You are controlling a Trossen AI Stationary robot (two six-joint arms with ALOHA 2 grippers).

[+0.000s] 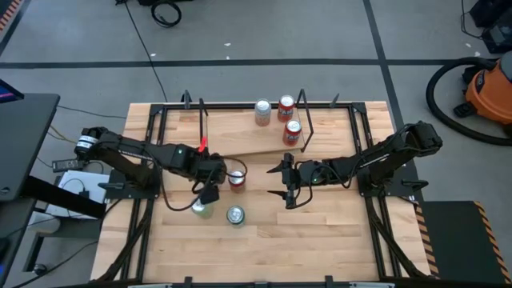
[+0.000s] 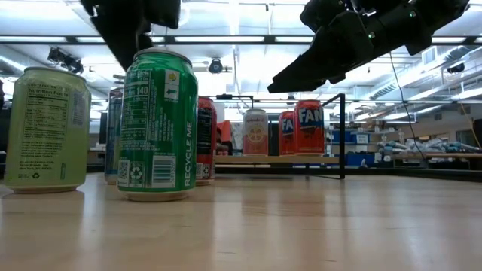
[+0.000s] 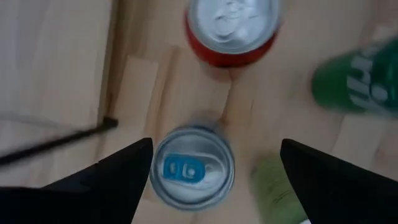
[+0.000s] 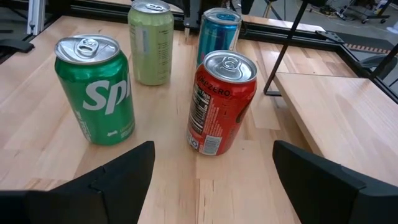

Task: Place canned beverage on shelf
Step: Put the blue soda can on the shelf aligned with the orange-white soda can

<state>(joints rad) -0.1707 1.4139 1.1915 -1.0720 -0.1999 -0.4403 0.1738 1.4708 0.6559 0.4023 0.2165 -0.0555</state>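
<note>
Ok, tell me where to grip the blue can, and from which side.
Grip the blue can across its round side wall, near the top, coming straight down: it stands upright, and the open left gripper is above it with a finger either side.

Off-table clutter: orange shop vac (image 1: 490, 90) with black hose (image 1: 438, 98) on the grey floor at the right, a coiled black cable (image 1: 166, 13) along the far side, dark desk (image 1: 22, 144) at the left. Ceiling strip lights (image 2: 248, 39) in low view.
</note>
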